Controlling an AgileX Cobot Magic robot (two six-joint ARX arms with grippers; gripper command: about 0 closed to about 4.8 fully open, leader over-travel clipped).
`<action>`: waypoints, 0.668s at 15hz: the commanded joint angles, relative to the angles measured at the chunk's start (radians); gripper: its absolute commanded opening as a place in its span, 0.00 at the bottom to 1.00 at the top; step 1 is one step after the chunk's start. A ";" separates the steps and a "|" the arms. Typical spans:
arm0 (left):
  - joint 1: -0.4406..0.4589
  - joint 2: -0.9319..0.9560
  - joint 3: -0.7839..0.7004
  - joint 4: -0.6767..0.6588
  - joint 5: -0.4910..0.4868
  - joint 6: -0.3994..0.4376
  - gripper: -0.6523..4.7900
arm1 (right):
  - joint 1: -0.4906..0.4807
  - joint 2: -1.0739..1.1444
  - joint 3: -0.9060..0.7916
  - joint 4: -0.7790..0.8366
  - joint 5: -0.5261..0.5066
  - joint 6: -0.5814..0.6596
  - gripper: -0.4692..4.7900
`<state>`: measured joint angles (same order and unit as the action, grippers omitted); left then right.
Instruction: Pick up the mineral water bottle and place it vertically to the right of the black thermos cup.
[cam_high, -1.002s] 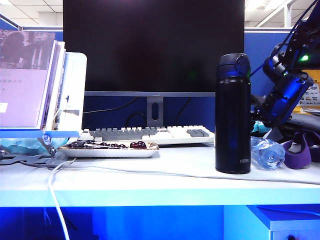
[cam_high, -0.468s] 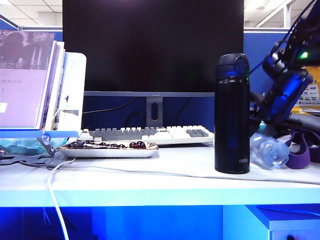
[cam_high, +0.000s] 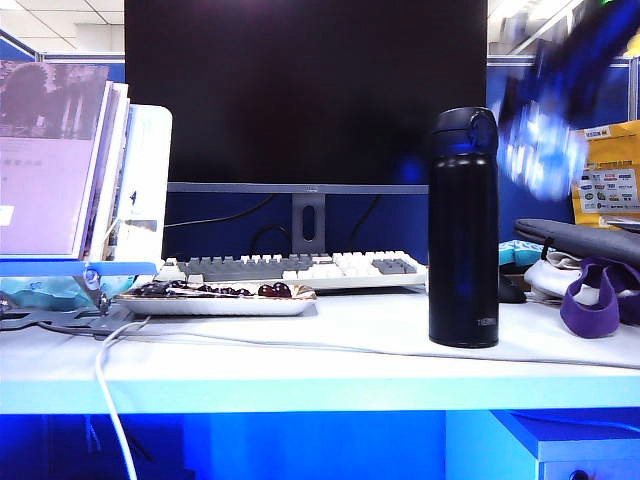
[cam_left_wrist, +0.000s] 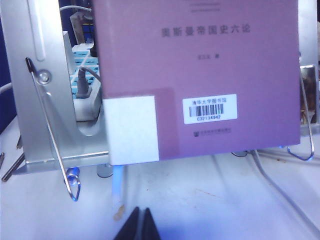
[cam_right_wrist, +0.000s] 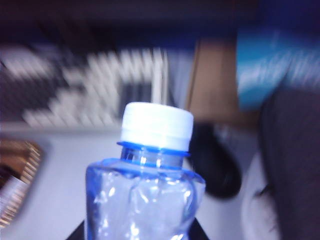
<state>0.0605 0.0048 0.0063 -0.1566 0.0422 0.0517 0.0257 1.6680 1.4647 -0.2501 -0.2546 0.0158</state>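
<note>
Gripping the mineral water bottle (cam_right_wrist: 142, 185), the right hand (cam_high: 545, 150) appears as a blur high and to the right of the black thermos cup (cam_high: 463, 228); its axis seems tilted and needs righting on the descent to the bench (cam_high: 330, 350). Jaws together, the left hand (cam_left_wrist: 141, 225) idles by a book (cam_left_wrist: 200, 75).

1. I see the mineral water bottle (cam_right_wrist: 142, 185) filling the near foreground, its white cap (cam_right_wrist: 156, 125) pointing away.
2. The right claw's (cam_right_wrist: 137, 236) dark fingers (cam_right_wrist: 80, 234) flank the bottle's body.
3. Beyond the cap, a blurred keyboard (cam_right_wrist: 85, 92) lies on the counter (cam_right_wrist: 60, 170).
</note>
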 joint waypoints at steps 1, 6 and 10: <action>0.001 -0.003 -0.001 -0.011 0.003 0.000 0.11 | 0.000 -0.200 0.010 0.049 -0.014 -0.026 0.36; 0.001 -0.003 -0.001 -0.011 0.003 0.000 0.11 | 0.001 -0.448 0.010 0.040 -0.040 -0.054 0.36; 0.001 -0.003 -0.001 -0.011 0.003 0.000 0.11 | 0.028 -0.484 -0.027 0.084 -0.040 -0.136 0.36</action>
<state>0.0605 0.0048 0.0063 -0.1566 0.0422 0.0517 0.0467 1.1885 1.4521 -0.2413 -0.2893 -0.1116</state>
